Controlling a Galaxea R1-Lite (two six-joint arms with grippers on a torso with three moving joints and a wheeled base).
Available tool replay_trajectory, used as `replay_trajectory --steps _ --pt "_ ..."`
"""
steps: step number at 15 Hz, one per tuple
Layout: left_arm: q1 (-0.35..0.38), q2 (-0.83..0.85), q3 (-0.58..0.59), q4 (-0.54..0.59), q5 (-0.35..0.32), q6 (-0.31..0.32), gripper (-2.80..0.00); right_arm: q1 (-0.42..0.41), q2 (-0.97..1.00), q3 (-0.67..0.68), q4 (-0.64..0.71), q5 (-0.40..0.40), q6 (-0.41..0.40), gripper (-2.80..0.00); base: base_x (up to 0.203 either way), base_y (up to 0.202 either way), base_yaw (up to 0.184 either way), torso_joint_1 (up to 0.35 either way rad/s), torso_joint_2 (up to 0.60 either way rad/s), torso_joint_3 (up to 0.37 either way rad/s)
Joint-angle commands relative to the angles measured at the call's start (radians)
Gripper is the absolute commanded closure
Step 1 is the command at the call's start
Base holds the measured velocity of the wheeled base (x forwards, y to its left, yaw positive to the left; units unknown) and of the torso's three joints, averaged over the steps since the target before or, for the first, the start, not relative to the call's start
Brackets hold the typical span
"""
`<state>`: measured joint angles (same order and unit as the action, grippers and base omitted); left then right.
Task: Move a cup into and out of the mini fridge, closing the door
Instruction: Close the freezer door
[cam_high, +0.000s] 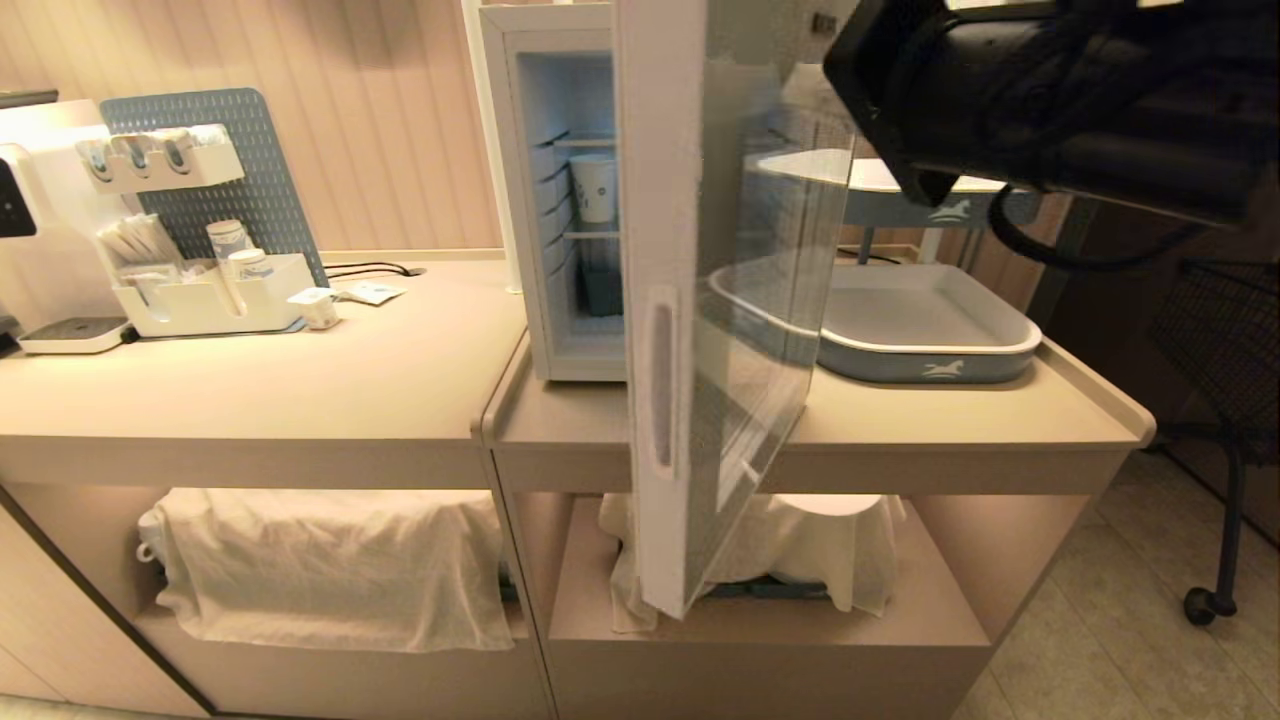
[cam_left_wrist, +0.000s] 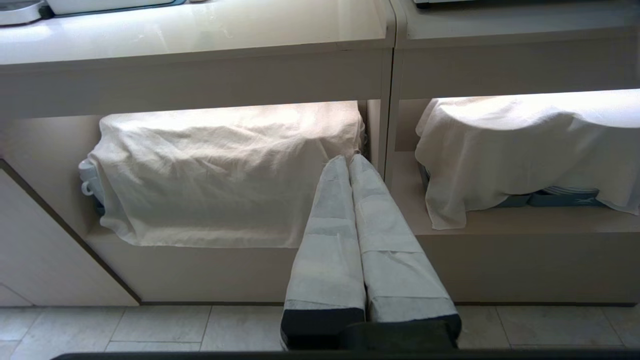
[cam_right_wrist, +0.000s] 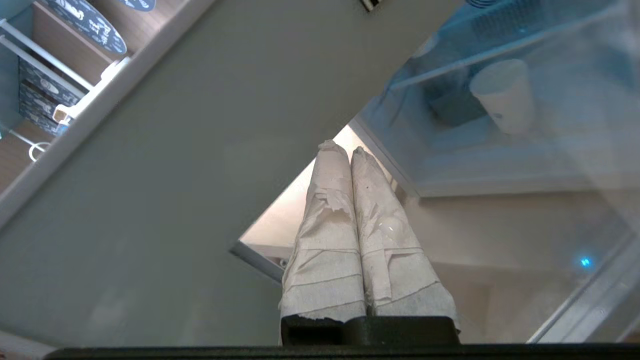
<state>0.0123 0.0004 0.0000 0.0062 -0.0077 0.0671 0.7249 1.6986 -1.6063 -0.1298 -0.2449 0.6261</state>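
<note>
The mini fridge (cam_high: 498, 150) stands on the counter with its door (cam_high: 655, 200) swung wide open toward me. The white paper cup (cam_high: 594, 187) stands upright on a wire shelf inside. My right arm (cam_high: 1050, 90) is raised at the upper right, on the outer side of the door. In the right wrist view my right gripper (cam_right_wrist: 342, 150) is shut and empty, its tips close to the door's grey frame (cam_right_wrist: 200, 150). Through the glass that view shows the cup (cam_right_wrist: 505, 95). My left gripper (cam_left_wrist: 348, 159) hangs low, shut and empty, in front of the cabinet's lower shelves.
A blue-grey tray (cam_high: 930, 330) lies on the counter to the right of the fridge. A white organiser (cam_high: 200, 300) with cups and sachets and a water dispenser (cam_high: 20, 200) stand at the left. Cloth-covered items (cam_high: 320, 560) fill the shelves below. A black wheeled frame (cam_high: 1220, 420) stands at the far right.
</note>
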Motion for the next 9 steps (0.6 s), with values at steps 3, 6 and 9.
replay_trajectory --steps 3,6,9 --pt "0.0 0.0 0.0 0.0 0.0 0.0 0.0 -0.003 0.27 -0.225 -0.019 -0.014 -0.068 0.0 0.0 0.0 0.0 0.0 0.0 0.0" --pt "0.0 0.0 0.0 0.0 0.0 0.0 0.0 -0.019 0.43 -0.327 -0.089 -0.024 -0.261 0.0 0.0 0.0 0.0 0.0 0.0 0.0" --pt "0.0 0.0 0.0 0.0 0.0 0.0 0.0 -0.059 0.536 -0.336 -0.186 -0.041 -0.471 0.0 0.0 0.0 0.0 0.0 0.0 0.0"
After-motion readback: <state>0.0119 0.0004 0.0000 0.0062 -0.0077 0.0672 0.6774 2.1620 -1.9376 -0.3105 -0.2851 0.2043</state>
